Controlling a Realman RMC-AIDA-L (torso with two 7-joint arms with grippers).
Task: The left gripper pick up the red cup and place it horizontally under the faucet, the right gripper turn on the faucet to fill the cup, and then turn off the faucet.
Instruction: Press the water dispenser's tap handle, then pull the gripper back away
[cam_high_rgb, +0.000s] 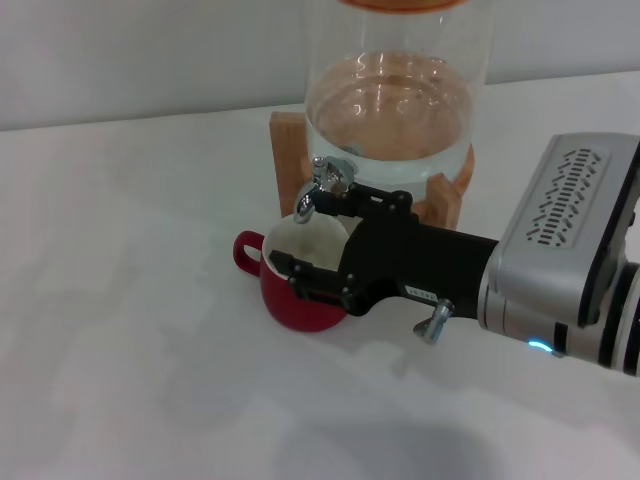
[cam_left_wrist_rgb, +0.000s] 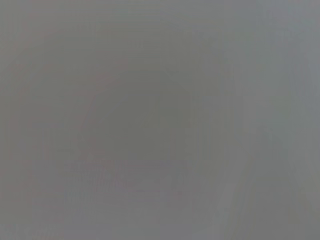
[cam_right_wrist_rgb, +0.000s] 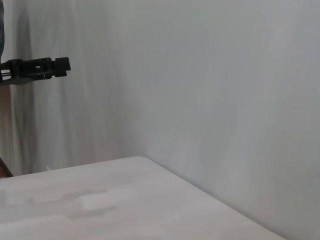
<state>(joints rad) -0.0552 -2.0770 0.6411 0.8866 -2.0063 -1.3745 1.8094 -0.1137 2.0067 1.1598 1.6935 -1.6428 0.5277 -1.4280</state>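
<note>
Your right gripper (cam_high_rgb: 312, 240) is reaching in from the right with fingers spread, one of them at the faucet (cam_high_rgb: 322, 188) — since the red cup (cam_high_rgb: 296, 282) is sitting below the spout.

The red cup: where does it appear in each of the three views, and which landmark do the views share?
Head view: the red cup stands at the centre on the white table, under the faucet, partly covered by the right gripper.
Left wrist view: not in it; only plain grey shows.
Right wrist view: not in it; table, wall and part of a gripper only.
Shared landmark: the white table, seen in the head and right wrist views.
</note>
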